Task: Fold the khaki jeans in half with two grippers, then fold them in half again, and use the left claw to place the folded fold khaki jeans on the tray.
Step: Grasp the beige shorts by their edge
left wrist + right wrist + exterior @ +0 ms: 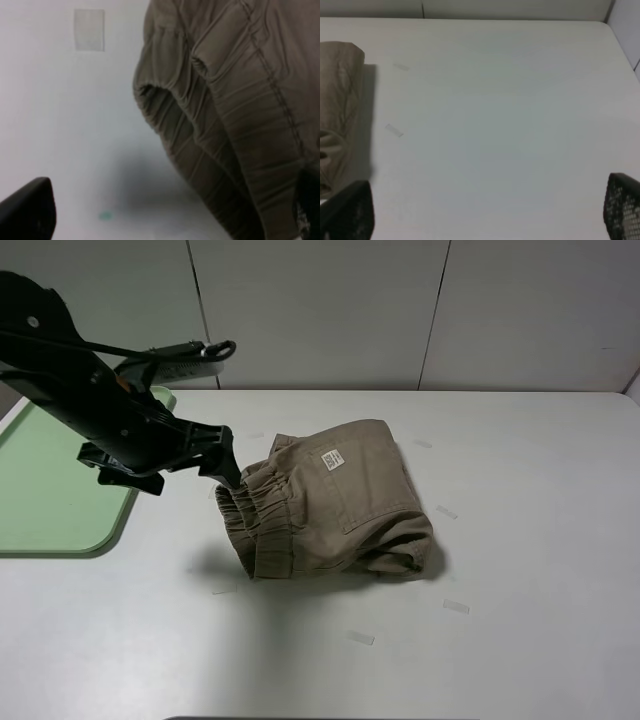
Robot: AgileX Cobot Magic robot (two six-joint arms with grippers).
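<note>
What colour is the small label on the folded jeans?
White with dark print; the label on the khaki jeans shows best in the exterior high view.

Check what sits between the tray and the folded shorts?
In the high view, only the left gripper hangs over that stretch, tips at the shorts' waistband; the table beneath is bare.
</note>
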